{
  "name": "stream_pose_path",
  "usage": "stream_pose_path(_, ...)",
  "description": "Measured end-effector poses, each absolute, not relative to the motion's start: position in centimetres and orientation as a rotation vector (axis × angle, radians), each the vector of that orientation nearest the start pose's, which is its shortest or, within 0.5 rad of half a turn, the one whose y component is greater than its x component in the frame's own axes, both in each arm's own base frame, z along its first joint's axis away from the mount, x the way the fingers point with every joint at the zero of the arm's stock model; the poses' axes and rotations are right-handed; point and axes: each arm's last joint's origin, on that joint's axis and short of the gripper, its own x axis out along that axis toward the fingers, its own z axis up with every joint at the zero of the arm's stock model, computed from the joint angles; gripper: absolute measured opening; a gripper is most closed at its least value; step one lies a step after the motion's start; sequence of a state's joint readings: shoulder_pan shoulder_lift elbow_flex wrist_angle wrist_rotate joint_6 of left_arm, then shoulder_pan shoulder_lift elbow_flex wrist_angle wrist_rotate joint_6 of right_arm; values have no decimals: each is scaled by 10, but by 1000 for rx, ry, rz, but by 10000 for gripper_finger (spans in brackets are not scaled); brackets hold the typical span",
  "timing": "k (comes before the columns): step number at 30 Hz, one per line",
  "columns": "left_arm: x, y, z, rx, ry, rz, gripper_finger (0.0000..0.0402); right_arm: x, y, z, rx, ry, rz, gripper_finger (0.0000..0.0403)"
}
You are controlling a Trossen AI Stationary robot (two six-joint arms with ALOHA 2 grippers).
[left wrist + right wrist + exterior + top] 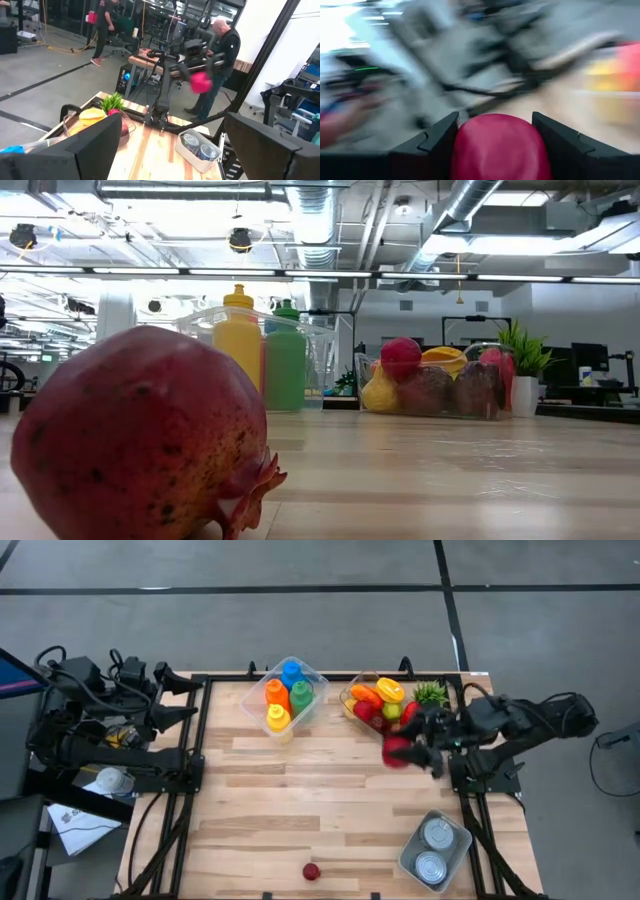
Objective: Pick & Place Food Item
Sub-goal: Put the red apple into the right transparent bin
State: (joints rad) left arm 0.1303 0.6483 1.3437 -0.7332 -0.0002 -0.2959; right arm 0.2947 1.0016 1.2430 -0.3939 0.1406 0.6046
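Observation:
My right gripper (495, 131) is shut on a red round fruit (397, 751), high above the table's right half, beside the clear fruit tub (352, 712). The left wrist view shows this fruit (201, 82) in the air at the end of the right arm. A pomegranate (312, 871) rests on the table near its front edge and fills the left of the low view (140, 435). My left gripper (185, 695) waits open at the table's far left, with nothing between its fingers. My right gripper pinches the red fruit's two opposite sides (465, 140) between its two fingers (436, 136). The fingers come about level, pointing toward the table's left. The fruit is lifted clear of the table.
A clear tub of coloured bottles (287, 692) stands at the far middle. The fruit tub with a leafy green potted plant beside it is to its right. A tub with two cans (435, 850) sits near the front right corner. People (222, 45) stand beyond the table.

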Motion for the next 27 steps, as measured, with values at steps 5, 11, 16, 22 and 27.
stream_pose_path(5,55,8,463,-298,13,149,341,178,17,402,461,331,-438,233)
stream_pose_path(11,56,10,463,-320,3,213,341,180,-40,360,404,530,-957,234)
stream_pose_path(16,56,10,463,-327,2,218,341,200,-84,319,365,687,-1034,234)
stream_pose_path(22,56,10,462,-356,-1,222,341,219,-121,267,352,882,-1083,238)
stream_pose_path(27,56,10,462,-356,-1,222,341,235,-128,245,339,979,-1016,257)
